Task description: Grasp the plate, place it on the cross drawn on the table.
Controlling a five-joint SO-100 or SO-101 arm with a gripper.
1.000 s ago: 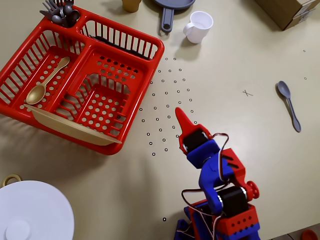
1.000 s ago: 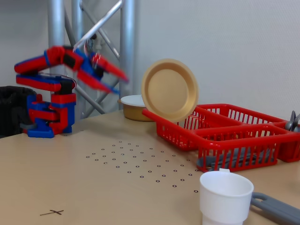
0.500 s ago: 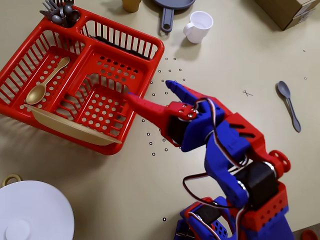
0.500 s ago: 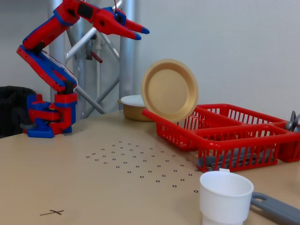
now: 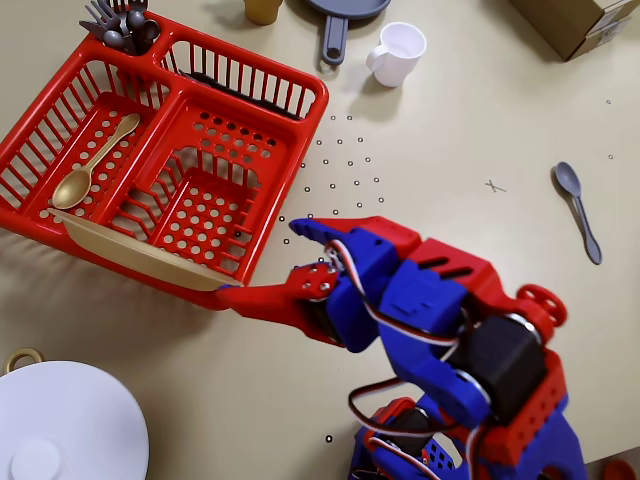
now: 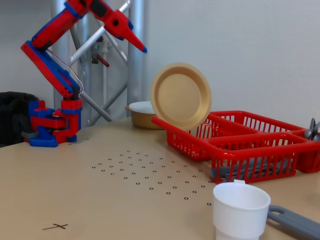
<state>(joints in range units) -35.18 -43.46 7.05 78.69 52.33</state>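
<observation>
A tan plate (image 5: 140, 253) stands on edge at the end of the red basket (image 5: 240, 75); in the fixed view it (image 6: 181, 95) leans upright against the basket (image 6: 250, 142). My gripper (image 5: 258, 260) is open and empty. It is raised high, above and left of the plate in the fixed view (image 6: 140, 46), not touching it. In the overhead view its lower red finger (image 5: 270, 298) points at the plate's right end. The pencil cross (image 5: 494, 185) is on the bare table to the right; in the fixed view it (image 6: 55, 226) is at the front left.
A gold spoon (image 5: 90, 165) and dark cutlery (image 5: 122, 25) lie in the basket. A white cup (image 5: 398, 52), a grey pan (image 5: 340, 20) and a cardboard box (image 5: 580, 22) stand at the back. A grey spoon (image 5: 578, 208) lies right of the cross. A white lidded pot (image 5: 65, 425) sits front left.
</observation>
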